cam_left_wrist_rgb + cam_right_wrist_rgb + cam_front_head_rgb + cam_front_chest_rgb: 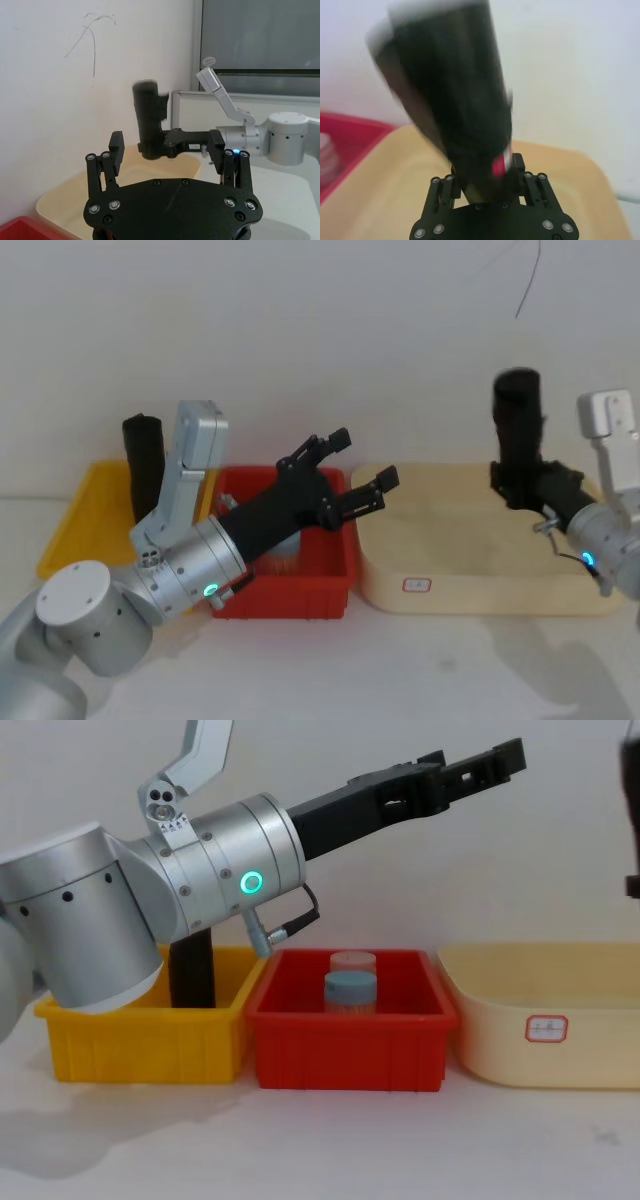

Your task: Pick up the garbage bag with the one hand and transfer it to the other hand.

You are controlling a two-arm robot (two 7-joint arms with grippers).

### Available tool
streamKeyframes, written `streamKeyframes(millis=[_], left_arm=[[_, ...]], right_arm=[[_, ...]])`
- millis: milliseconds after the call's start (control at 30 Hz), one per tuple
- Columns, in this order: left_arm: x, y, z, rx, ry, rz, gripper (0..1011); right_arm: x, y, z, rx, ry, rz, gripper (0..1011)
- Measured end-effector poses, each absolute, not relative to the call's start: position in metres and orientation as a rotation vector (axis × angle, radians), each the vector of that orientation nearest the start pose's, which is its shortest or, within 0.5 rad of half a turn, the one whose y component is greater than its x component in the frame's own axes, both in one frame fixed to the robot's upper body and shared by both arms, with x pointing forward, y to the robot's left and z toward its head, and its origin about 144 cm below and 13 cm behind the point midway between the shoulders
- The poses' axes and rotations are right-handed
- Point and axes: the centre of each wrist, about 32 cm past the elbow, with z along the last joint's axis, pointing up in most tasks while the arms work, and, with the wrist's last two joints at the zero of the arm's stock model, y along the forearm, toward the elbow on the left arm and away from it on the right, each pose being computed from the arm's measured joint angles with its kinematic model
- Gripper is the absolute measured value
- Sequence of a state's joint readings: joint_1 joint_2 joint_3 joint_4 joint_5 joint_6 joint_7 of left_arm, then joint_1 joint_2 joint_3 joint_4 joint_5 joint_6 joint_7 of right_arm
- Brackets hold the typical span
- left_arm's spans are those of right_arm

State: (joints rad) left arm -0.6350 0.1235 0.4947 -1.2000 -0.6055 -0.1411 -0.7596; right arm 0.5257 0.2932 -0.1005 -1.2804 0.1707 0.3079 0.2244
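The garbage bag (517,410), a tall black roll, is held upright above the cream bin (400,570) by my right gripper (525,485), which is half open around its lower part. In the right wrist view the roll (455,100) rises from between the fingers (442,187). My left gripper (362,460) hangs open above the red bin (300,600) and points toward the roll, well short of it. The left wrist view looks past its spread fingers (116,145) at the roll (149,120) and the right gripper (172,145) beyond.
A second black roll (145,465) stands in the yellow bin (70,530) at the left. Two small capped jars (350,985) sit in the red bin (350,1040). The three bins stand side by side against a white wall.
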Motion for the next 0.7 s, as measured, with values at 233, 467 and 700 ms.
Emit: streamKeyframes(millis=[233,467,700], left_arm=[[0.6,0.135,1.256,-0.354,-0.113,0.394,1002],[0.6,0.135,1.256,-0.354,-0.113,0.395,1001],[0.6,0.135,1.256,-0.354,-0.113,0.394,1002]], right_arm=[[0.598,-0.332,1.263,-0.174,0.007,-1.431,752],[0.598,-0.339,1.264,-0.176,0.007,-1.448,954],[0.595,-0.335,1.273,-0.167,-0.037,-1.423,1000]])
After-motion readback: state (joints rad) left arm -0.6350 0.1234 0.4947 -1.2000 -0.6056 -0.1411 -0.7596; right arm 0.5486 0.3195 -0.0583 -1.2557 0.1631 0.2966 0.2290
